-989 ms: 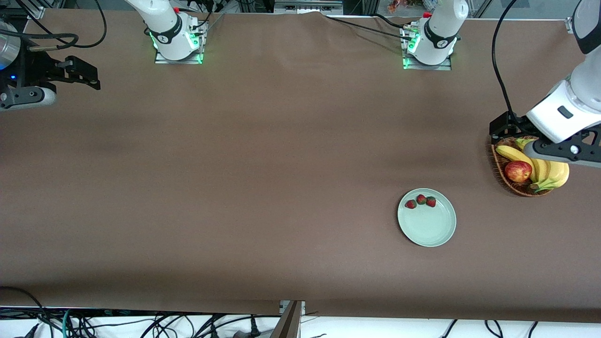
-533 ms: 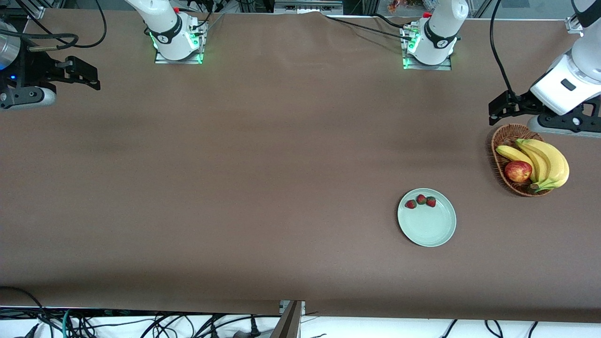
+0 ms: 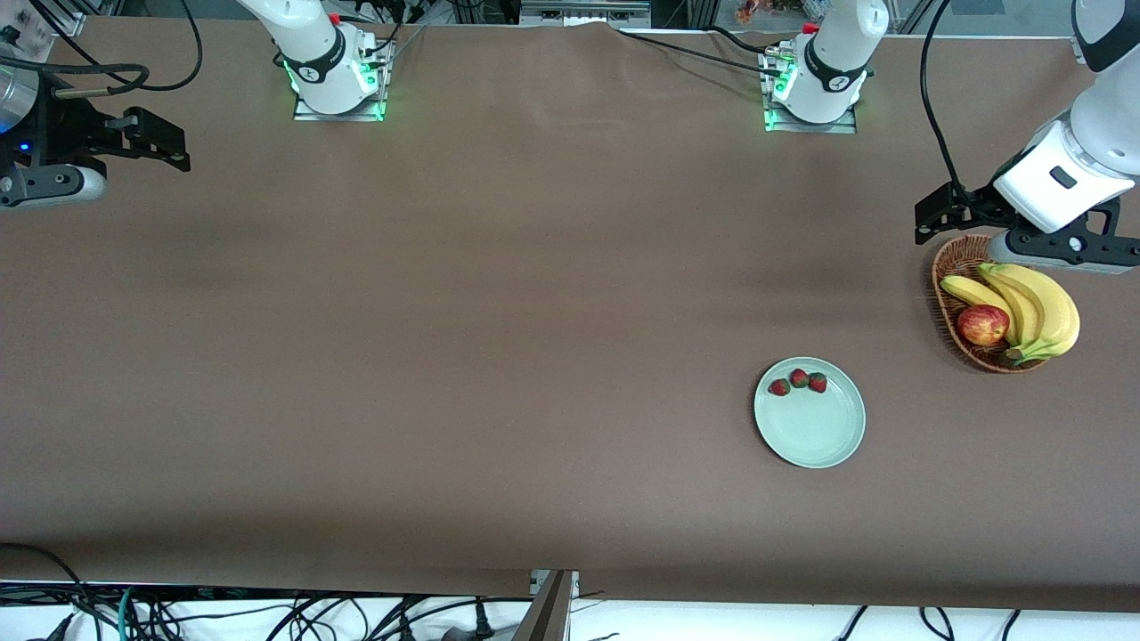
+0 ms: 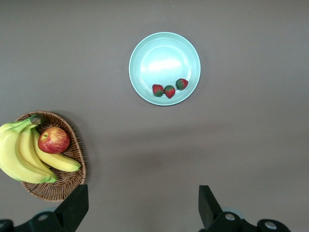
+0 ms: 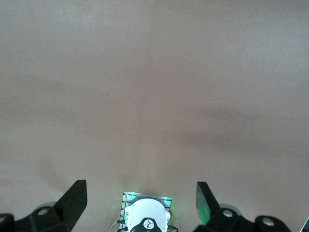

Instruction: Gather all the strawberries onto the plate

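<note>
Three strawberries (image 3: 799,381) lie in a row on the pale mint-green plate (image 3: 815,436), on the part of it farthest from the front camera. The left wrist view shows the same strawberries (image 4: 169,91) on the plate (image 4: 163,55). My left gripper (image 3: 935,221) is open and empty, up in the air over the table at the rim of the wicker basket; in its own view its jaws (image 4: 143,208) stand wide apart. My right gripper (image 3: 178,150) is open and empty and waits over the right arm's end of the table; it also shows in its own view (image 5: 140,203).
An oval wicker basket (image 3: 948,263) with a red apple (image 3: 982,325) and bananas (image 3: 1038,307) stands near the left arm's end of the table; it shows in the left wrist view (image 4: 58,191) too. The right wrist view shows the right arm's base (image 5: 146,218).
My left gripper has moved off the basket toward the robots' side of the table, and more of the basket now shows. The strawberries, the plate and the right arm have not moved.
</note>
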`<move>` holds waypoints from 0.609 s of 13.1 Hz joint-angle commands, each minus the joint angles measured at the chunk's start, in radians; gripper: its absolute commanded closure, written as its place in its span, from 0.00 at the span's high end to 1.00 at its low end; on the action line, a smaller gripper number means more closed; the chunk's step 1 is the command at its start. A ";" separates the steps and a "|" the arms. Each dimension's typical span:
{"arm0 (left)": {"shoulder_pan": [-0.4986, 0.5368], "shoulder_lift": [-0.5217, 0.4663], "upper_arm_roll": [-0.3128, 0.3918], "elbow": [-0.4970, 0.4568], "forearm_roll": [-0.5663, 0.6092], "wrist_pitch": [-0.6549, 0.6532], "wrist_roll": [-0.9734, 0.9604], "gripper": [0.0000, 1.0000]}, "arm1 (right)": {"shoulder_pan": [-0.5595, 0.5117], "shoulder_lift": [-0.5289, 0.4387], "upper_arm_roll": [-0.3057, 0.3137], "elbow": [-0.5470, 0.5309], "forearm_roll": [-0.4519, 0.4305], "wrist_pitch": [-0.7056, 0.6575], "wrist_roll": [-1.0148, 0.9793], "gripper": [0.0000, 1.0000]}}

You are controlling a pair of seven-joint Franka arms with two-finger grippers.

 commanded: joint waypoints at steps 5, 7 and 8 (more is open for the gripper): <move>0.002 0.006 0.012 0.014 0.027 -0.018 0.003 1.00 | 0.002 0.011 0.002 0.014 -0.011 -0.001 0.015 1.00; 0.005 0.006 0.013 0.012 0.029 -0.019 0.006 1.00 | 0.002 0.011 0.002 0.012 -0.011 -0.001 0.015 1.00; 0.008 0.006 0.013 0.012 0.029 -0.019 0.006 1.00 | 0.002 0.011 0.002 0.014 -0.011 -0.001 0.015 1.00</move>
